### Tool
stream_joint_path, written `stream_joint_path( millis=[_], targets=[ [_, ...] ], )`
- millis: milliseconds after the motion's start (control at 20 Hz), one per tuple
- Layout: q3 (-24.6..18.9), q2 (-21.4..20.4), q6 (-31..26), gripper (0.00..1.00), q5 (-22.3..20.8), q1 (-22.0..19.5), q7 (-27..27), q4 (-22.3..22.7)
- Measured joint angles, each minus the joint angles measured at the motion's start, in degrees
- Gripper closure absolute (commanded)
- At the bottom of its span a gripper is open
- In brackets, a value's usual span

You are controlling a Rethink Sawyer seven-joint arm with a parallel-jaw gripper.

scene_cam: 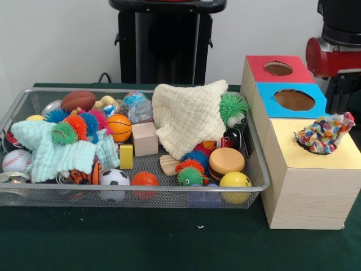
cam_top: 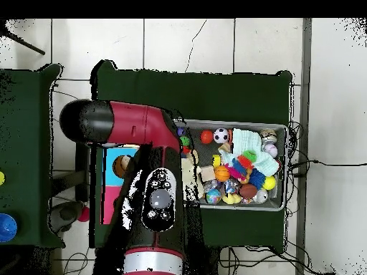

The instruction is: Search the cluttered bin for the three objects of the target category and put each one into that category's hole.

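A wire mesh bin [scene_cam: 169, 188] holds balls, spiky toys, wooden blocks and two cloths. The cream knitted cloth [scene_cam: 186, 116] lies draped at its right back, and a mint cloth [scene_cam: 53, 155] lies at the left. To the right of the bin stands a wooden box with a red top [scene_cam: 256, 65], a blue top [scene_cam: 265, 99] and a yellow top [scene_cam: 316, 155], each with a hole. A multicoloured cloth [scene_cam: 324, 134] sits bunched in the yellow hole, partly sticking out. My gripper [scene_cam: 338, 97] hangs just above and behind that cloth, its fingers in view. In the overhead view the arm [cam_top: 154, 193] covers part of the box.
Among the clutter are a basketball [scene_cam: 119, 127], a soccer ball [scene_cam: 114, 178], a baseball [scene_cam: 17, 161], a brown football [scene_cam: 78, 100], a yellow smiley ball [scene_cam: 235, 180] and a green spiky toy [scene_cam: 233, 107]. Green cloth [scene_cam: 141, 237] covers the table.
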State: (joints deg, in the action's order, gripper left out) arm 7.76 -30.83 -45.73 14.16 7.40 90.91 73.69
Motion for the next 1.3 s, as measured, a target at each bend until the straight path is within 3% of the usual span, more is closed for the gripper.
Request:
stream_joint_path(
  millis=[450, 1300],
  targets=[
    [0.9, 2.1, 0.0, 1.0, 0.0, 2.0, 0.9, -0.1],
    [4.5, 4.4, 0.9, 1.0, -1.8, 2.1, 1.5, -0.7]
  ],
)
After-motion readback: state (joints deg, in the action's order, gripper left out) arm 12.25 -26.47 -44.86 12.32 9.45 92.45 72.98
